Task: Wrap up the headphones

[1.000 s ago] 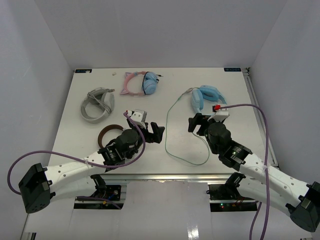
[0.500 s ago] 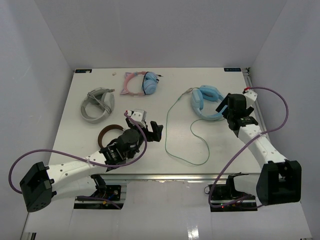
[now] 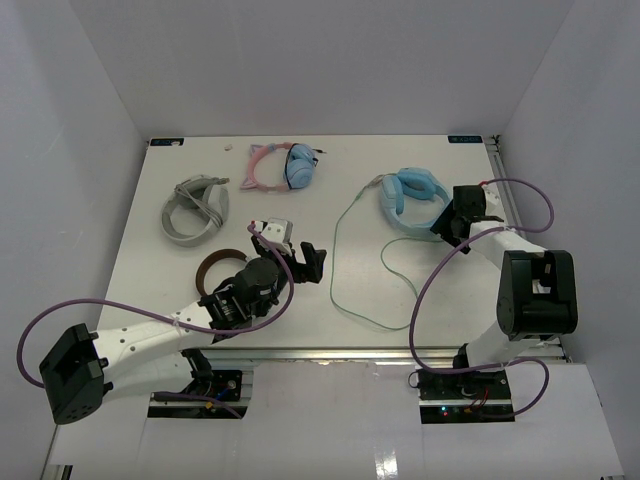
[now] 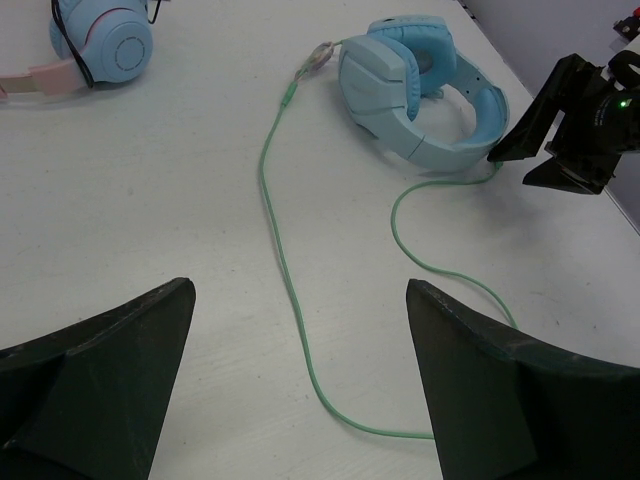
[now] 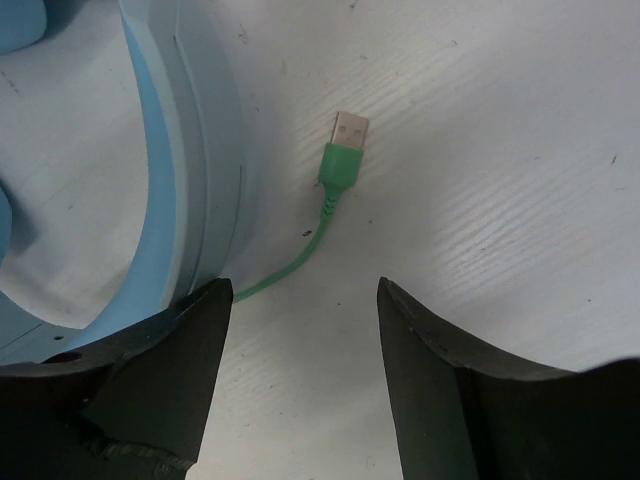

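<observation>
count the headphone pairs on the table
3: the light blue pair at the far right, the pink cat-ear pair at the far middle, the grey pair at the far left. The brown ring nearer the front is unclear.

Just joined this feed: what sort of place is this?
Probably a lab robot cell: white tabletop enclosed by plain white walls, with light blue over-ear headphones, a grey pair and a pink cat-ear pair laid out.

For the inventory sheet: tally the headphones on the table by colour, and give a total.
light blue headphones: 1
pink cat-ear headphones: 1
grey headphones: 1
Total: 3
</observation>
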